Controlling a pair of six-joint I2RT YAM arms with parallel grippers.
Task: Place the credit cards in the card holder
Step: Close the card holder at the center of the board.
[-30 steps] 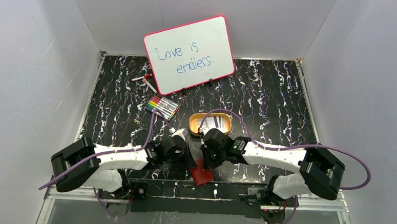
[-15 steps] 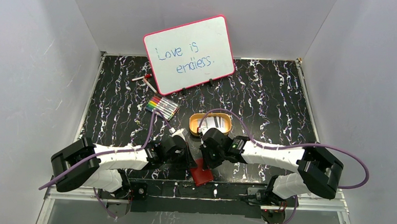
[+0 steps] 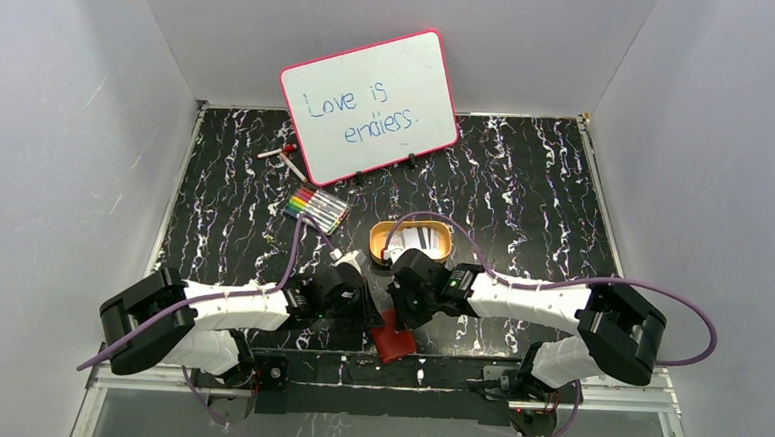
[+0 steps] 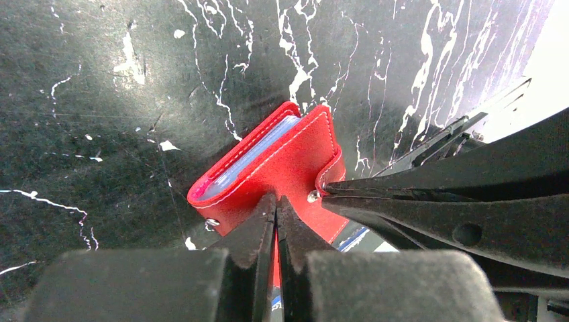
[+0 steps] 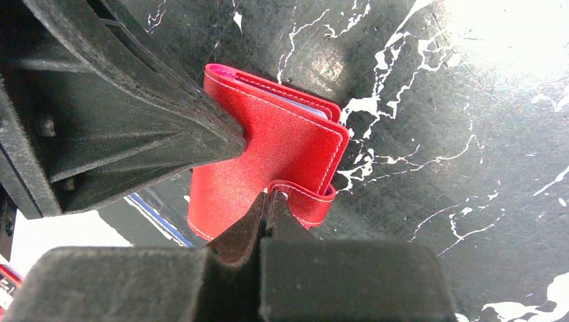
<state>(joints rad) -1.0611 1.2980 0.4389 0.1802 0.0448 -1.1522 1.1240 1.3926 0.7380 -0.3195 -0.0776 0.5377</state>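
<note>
Black marbled table (image 3: 525, 186) between white walls fills the overhead view. A whiteboard (image 3: 369, 105) leans at the back, with a marker set (image 3: 317, 208) below it. At centre an orange tray (image 3: 374, 240) holds the credit cards (image 3: 417, 240), pale, one dark-striped. Both arms meet at lower centre over the red card holder (image 3: 394, 344), near the table's front edge (how the fingers stand cannot be told from up here).

From the left wrist, the card holder sits mid-frame, its covers slightly apart with clear sleeves showing between them. The left gripper (image 4: 275, 204) is closed with its fingertips against the near cover's face, red showing between its fingers. The right gripper (image 4: 332, 191) comes in from the right and meets the snap tab.

From the right wrist, the stitched outer cover fills the centre. The right gripper's fingers are closed hard on the tab's loop at lower middle, and the left gripper's fingers enter from the upper left, pressed on the cover.
</note>
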